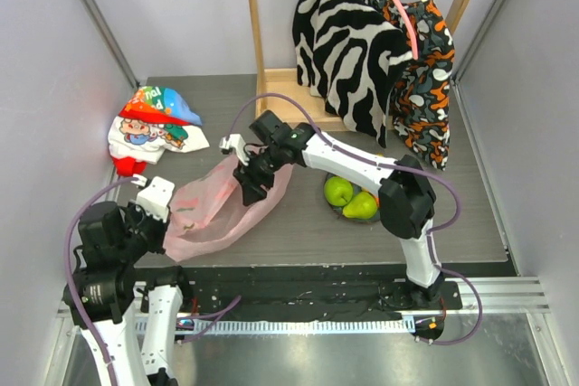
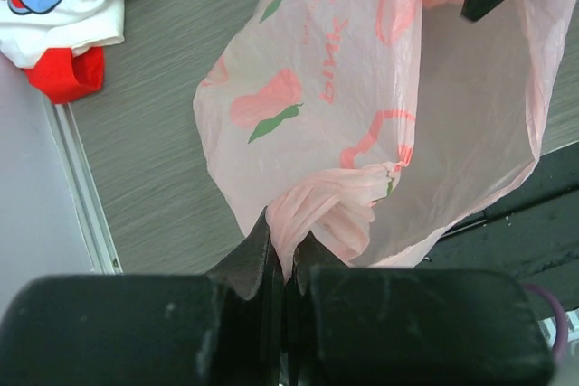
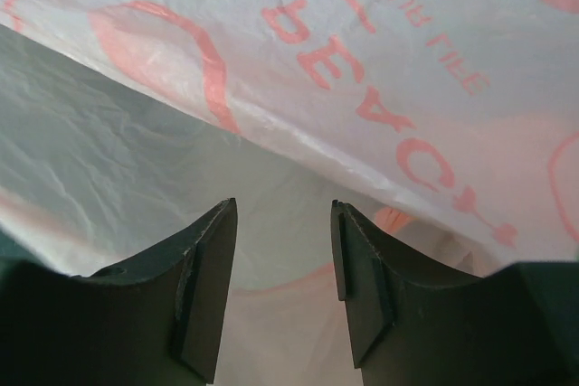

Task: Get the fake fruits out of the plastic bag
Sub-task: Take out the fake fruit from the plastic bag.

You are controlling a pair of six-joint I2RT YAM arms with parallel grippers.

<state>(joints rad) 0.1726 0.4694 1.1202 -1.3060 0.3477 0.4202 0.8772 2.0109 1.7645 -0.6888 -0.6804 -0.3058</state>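
Clamping plastic bag (image 2: 362, 133) bunched end: left gripper (image 2: 282, 255); right gripper (image 3: 282, 223) apart, at bag mouth.

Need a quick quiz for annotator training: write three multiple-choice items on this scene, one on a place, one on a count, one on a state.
1. Where are the green apple and green pear?
A inside the plastic bag; B outside it, beside it; C on top of it.
2. How many green fruits lie outside the bag?
A four; B one; C two.
3. The left claw is:
A shut on the bag's bunched end; B wide open; C shut on a fruit.

Answers: 1 B, the top view shows both lying clear of the pink plastic. 2 C, only the apple and pear show green. 3 A, the left wrist view shows gathered pink plastic pinched between its fingers.
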